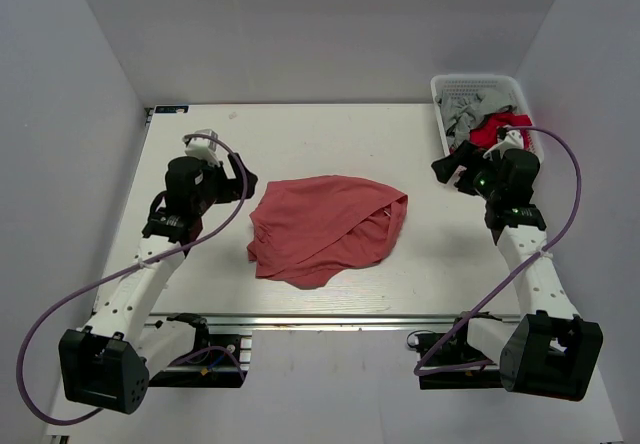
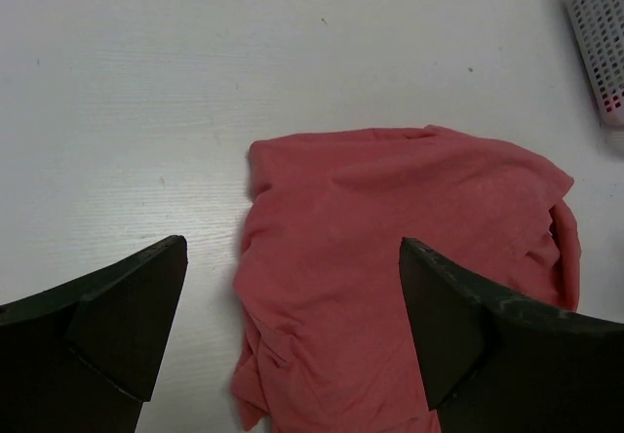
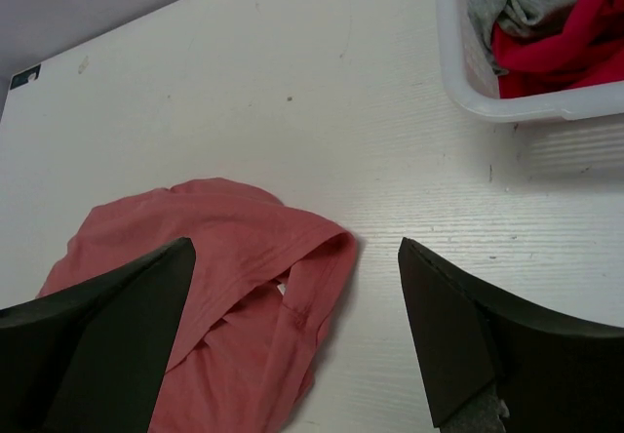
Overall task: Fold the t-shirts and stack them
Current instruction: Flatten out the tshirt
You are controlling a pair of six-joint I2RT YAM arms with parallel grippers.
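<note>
Holds the left tool (image 2: 292, 253) spread wide and empty above the counter (image 1: 300, 129), likely for a plain look down before choosing an edge to pinch. Has the salmon-red t-shirt (image 1: 325, 229) below and just ahead of that tool, between its fingers and a little to their right, resting on the counter alone. Finds it crumpled rather than flat: a rounded outline, the edge nearest the left tool bunched into wrinkles, the far part smoother, and the right end turned over so that an opening gapes. Cannot pick out neck or sleeves with any certainty. Judges the fold as not yet begun; calls first for spreading, probably by pinching two well-separated edges and drawing them apart.

Holds the right tool (image 3: 297, 248) likewise spread and empty, up off the counter, with the shirt's turned-over end ahead and to the left of its fingers. Sets that tool between shirt and white basket (image 1: 440, 89), apparently to serve either. Shows, ahead and to the right of it, a grey garment (image 1: 468, 114) and a bright red garment (image 1: 490, 130) heaped in the basket, presumably awaiting their turn. Has yet to start a stack, by the look of it.
</note>
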